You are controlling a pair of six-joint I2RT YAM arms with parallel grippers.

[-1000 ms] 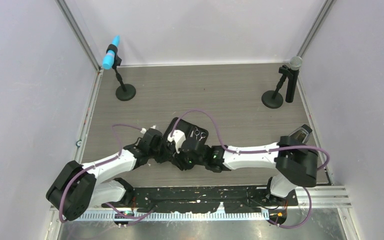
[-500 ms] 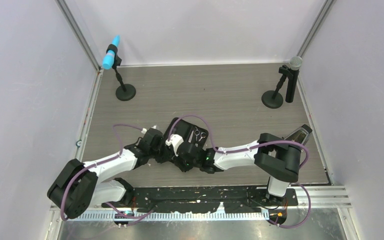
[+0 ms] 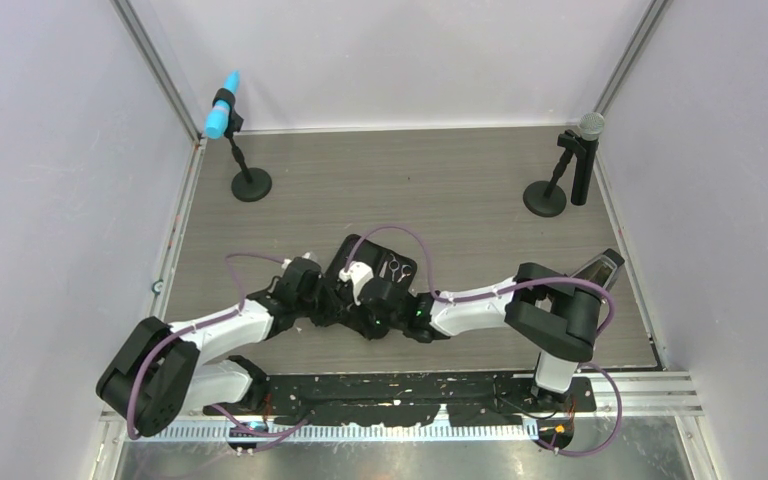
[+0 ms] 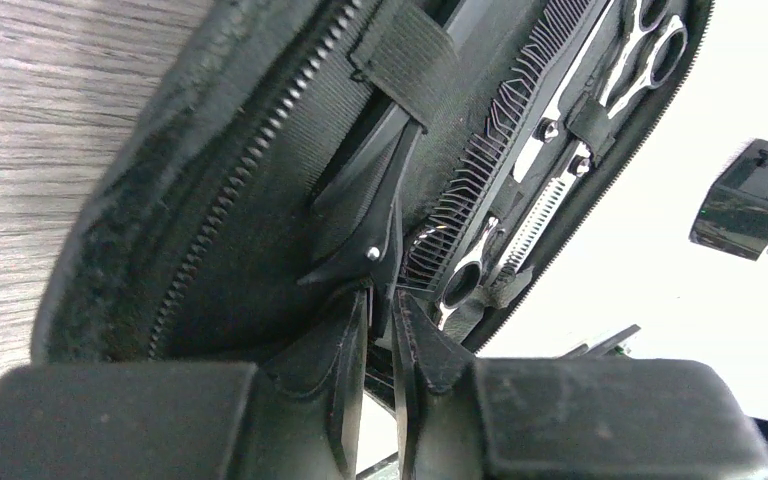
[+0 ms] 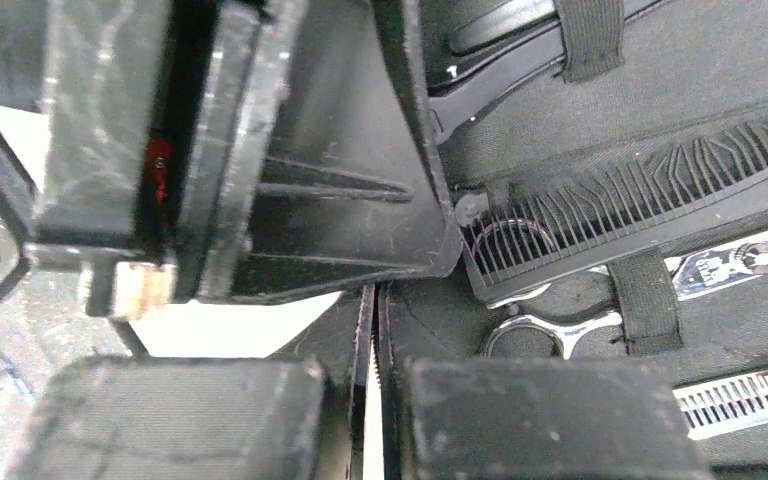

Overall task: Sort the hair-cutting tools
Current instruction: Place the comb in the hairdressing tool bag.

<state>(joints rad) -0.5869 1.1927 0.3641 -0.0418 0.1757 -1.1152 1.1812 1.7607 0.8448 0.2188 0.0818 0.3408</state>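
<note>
— From above?
— My arms meet over the case [image 3: 378,252], mid-bench [image 3: 460,190]; my right elbow has swung in.
— Left wrist?
— My left hand [image 4: 380,320] has just eased to a crack at the strapped clip [image 4: 360,215]; gripping or not, I can't tell. Comb [image 4: 480,190] and scissors [image 4: 650,50] lie beside it.
— Right wrist?
— My right hand [image 5: 372,310] has just pressed together on the case's zip edge, steadying it. I judge the clip stowed.

A grey wood-grain tabletop [image 3: 440,190] is boxed in by plain pale lilac walls [image 3: 390,60], with metal corner posts [image 3: 157,70] seen at the back. Everything's lit evenly, and a metal rail [image 3: 650,392] is run along the near edge.
</note>
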